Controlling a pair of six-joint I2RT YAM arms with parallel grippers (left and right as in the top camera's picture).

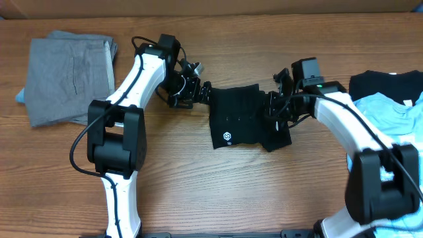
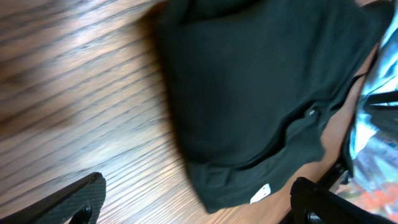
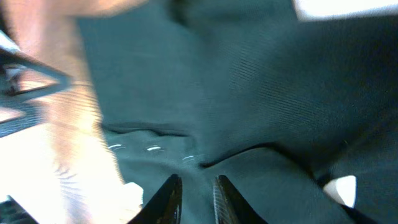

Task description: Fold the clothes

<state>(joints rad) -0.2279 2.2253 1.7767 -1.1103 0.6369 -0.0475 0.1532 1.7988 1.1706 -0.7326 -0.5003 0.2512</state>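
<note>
The black T-shirt [image 1: 239, 114] lies folded into a rough square at the table's centre, with its white hexagon logo [image 1: 227, 137] at the front left. My left gripper [image 1: 198, 94] sits at the shirt's left edge. In the left wrist view this gripper [image 2: 196, 205] stands wide open over the wood, and only a corner of the black T-shirt [image 2: 249, 106] reaches between its fingers [image 2: 74, 202]. My right gripper [image 1: 273, 111] is at the shirt's right edge. Seen from the right wrist, the right gripper [image 3: 194, 196] has its jaws drawn close together on the black fabric [image 3: 249, 93].
A folded grey garment [image 1: 69, 76] lies at the back left of the wooden table [image 1: 218, 192]. At the right edge a light blue shirt [image 1: 390, 116] lies on another black one [image 1: 383, 82]. Both arms reach inwards from the front.
</note>
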